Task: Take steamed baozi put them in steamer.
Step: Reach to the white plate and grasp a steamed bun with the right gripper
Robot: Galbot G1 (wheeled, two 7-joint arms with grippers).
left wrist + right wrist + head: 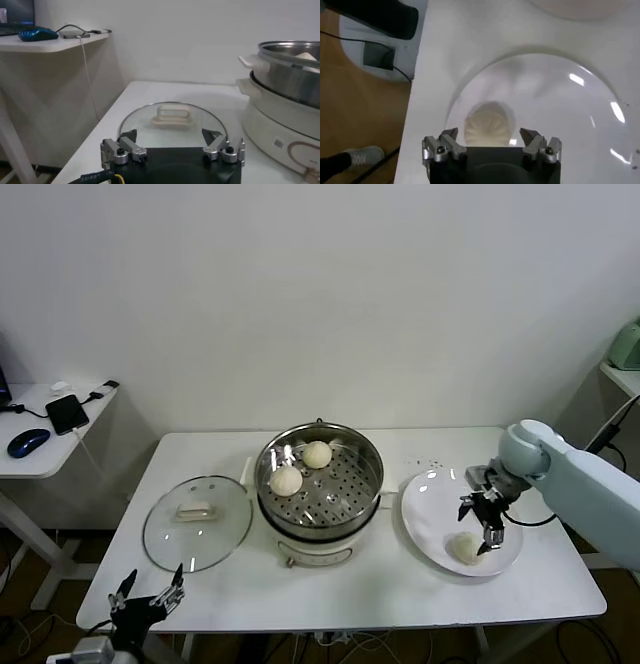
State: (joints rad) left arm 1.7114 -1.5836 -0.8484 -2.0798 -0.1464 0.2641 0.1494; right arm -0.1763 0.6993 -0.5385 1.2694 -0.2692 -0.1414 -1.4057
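The steel steamer [320,446] on its cream base stands mid-table with two baozi [286,480] [317,454] on its perforated tray. One more baozi [464,547] lies on the white plate [430,504] at the right; it also shows in the right wrist view [488,125]. My right gripper [481,525] hovers open just above this bun, its fingers spread wider than the bun [489,136]. My left gripper [150,593] is open and empty, parked low at the table's front left edge, facing the glass lid [172,120].
The glass lid [197,521] with a cream handle lies flat left of the steamer. A side desk [40,446] with a phone and a mouse stands at far left. The steamer's base [280,130] shows in the left wrist view.
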